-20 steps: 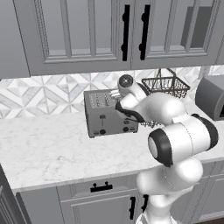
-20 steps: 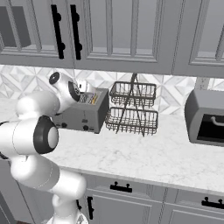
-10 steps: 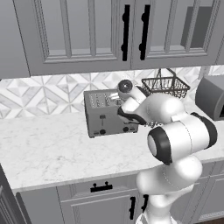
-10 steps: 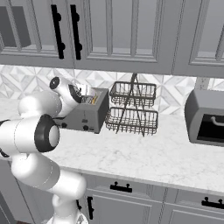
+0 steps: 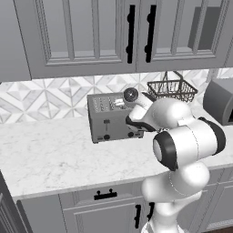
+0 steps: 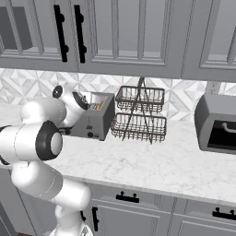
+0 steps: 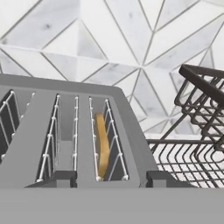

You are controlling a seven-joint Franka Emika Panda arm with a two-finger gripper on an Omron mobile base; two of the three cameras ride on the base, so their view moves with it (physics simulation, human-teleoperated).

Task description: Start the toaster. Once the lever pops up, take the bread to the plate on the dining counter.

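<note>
Hovering lower over the toaster (image 7: 65, 144) than before — gripper (image 7: 109, 177) parted astride the bread (image 7: 102, 144).

Grey shaker-style upper cabinets with recessed panels (image 5: 77, 32) run along the top of the wall, each door carrying a slim vertical black handle (image 5: 131, 34). Beneath them, a backsplash of white and pale grey marble tiles set in a geometric triangle-and-diamond pattern (image 5: 41, 98) spans the wall. A white marble countertop with faint grey veining (image 5: 50, 157) stretches across, above grey lower cabinets with short black pulls (image 5: 105, 195). A dark two-tier wire basket rack (image 6: 139, 114) stands on the counter against the backsplash. Further right sits a plain grey box appliance with a dark front opening (image 6: 217, 130). Lighting is even and soft.
</note>
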